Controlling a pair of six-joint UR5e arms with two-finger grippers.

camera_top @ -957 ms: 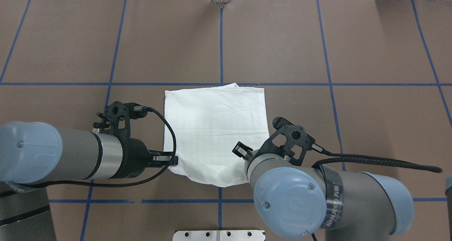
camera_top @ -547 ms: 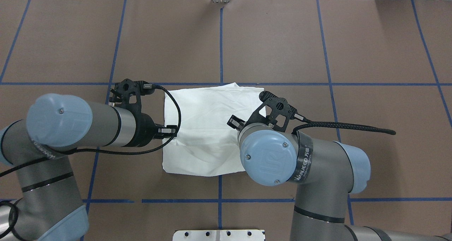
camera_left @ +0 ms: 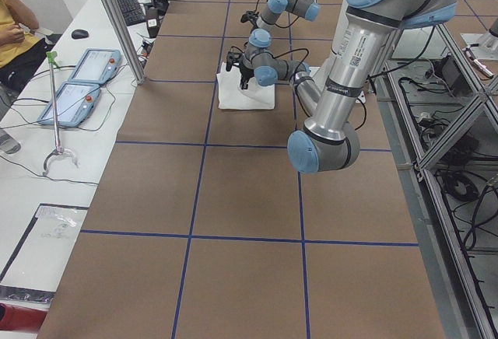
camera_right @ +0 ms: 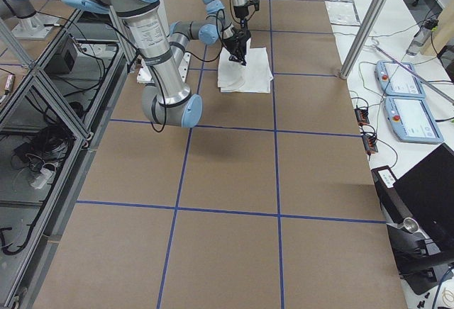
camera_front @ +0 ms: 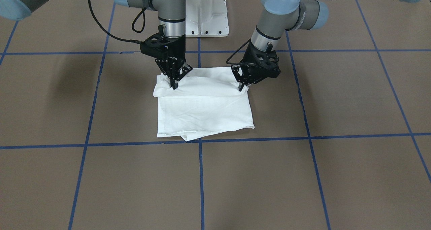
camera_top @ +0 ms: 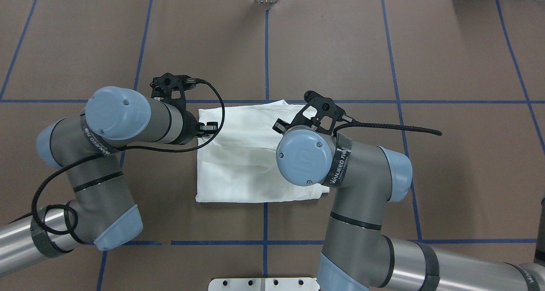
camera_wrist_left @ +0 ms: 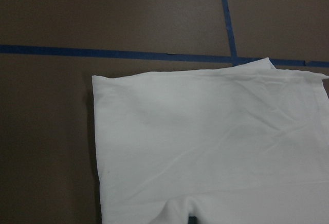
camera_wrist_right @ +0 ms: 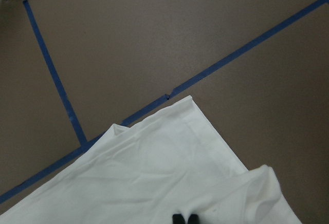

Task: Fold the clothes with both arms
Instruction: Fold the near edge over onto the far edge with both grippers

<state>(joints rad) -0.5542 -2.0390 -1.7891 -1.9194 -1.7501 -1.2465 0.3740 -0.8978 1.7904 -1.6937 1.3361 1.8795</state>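
The clothes are one white shirt point(camera_front: 205, 112), folded into a rough rectangle on the brown table, no print showing. Its edge nearest the robot is lifted in a hump and drawn over the lower layer. My left gripper point(camera_front: 241, 87) is shut on that lifted edge at one corner. My right gripper point(camera_front: 173, 85) is shut on it at the other corner. In the overhead view the left gripper point(camera_top: 211, 128) pinches the shirt point(camera_top: 242, 163), while the right gripper's tips are hidden under its wrist. Each wrist view shows the shirt point(camera_wrist_left: 216, 142) point(camera_wrist_right: 154, 183) spread ahead, with a bunched fold at the bottom edge.
The white metal pedestal point(camera_front: 205, 14) stands at the robot's base behind the shirt. Blue tape lines point(camera_top: 266, 48) grid the brown table. Off the table's far side are teach pendants point(camera_left: 78, 90), an aluminium post point(camera_left: 117, 20) and a seated person point(camera_left: 12, 28).
Both grippers have moved away from the robot toward the shirt's far edge, carrying its near edge with them. The shirt's near part now folds over the rest.
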